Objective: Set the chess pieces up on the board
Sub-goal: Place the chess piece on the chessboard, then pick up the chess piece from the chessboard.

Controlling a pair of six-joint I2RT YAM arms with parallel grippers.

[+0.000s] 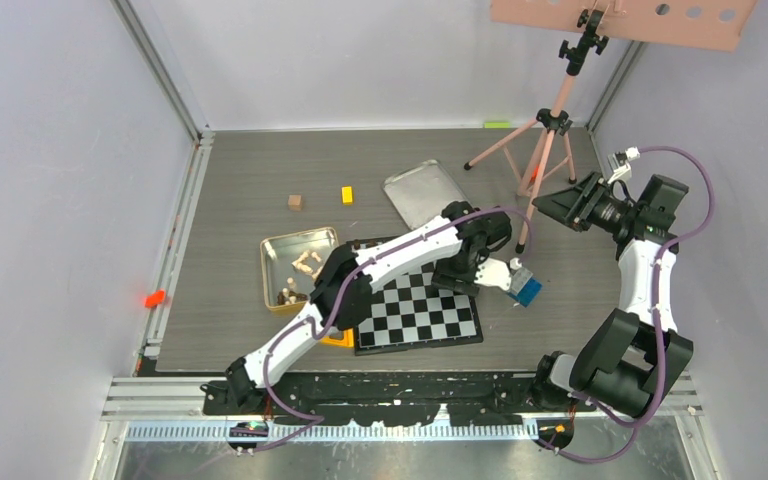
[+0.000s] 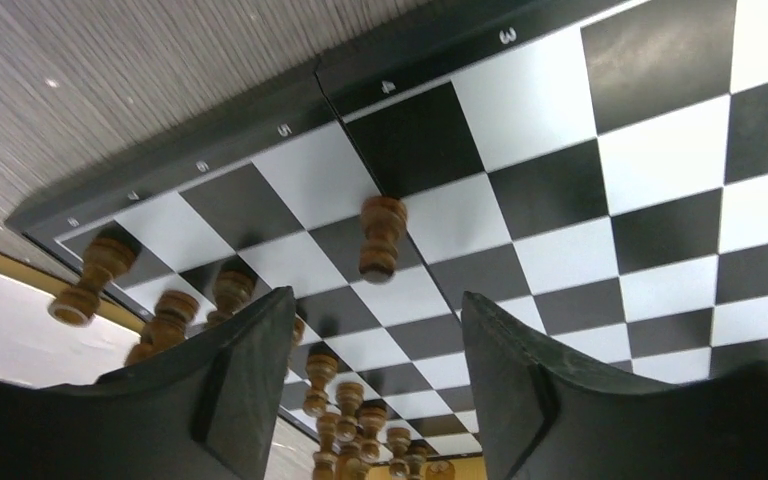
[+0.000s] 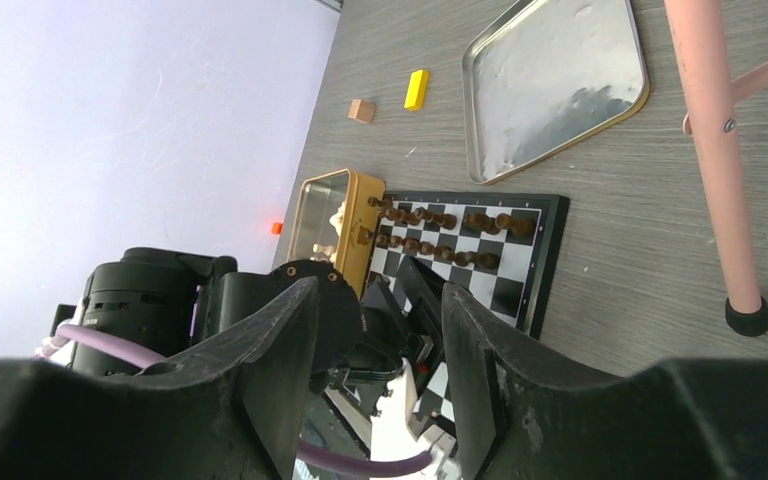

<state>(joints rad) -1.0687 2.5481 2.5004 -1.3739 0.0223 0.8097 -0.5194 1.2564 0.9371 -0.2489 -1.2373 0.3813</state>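
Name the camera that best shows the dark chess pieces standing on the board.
Right wrist view: both rows of dark chess pieces stand clear along one edge of the board. The left wrist view is closer but blurred, the left claw cutting some off. In the top view the left arm covers that edge.

This is a robotics lab test cell, and I am bolted into it. Pale blank wall panels [image 1: 50, 200] close in well beyond my jaws on three sides, joined by bare aluminium frame posts [image 1: 163, 70]. Beneath my left jaws runs a grey wood-grain table [image 2: 110, 70]. Just past my right jaws stands a pink tripod [image 3: 715, 150], its top clamp meeting a pink perforated board [image 1: 660, 20]. Well behind both jaws a ridged metal rail [image 1: 410, 430] carries my bases, and purple cables [image 3: 110, 343] loop along my arms.
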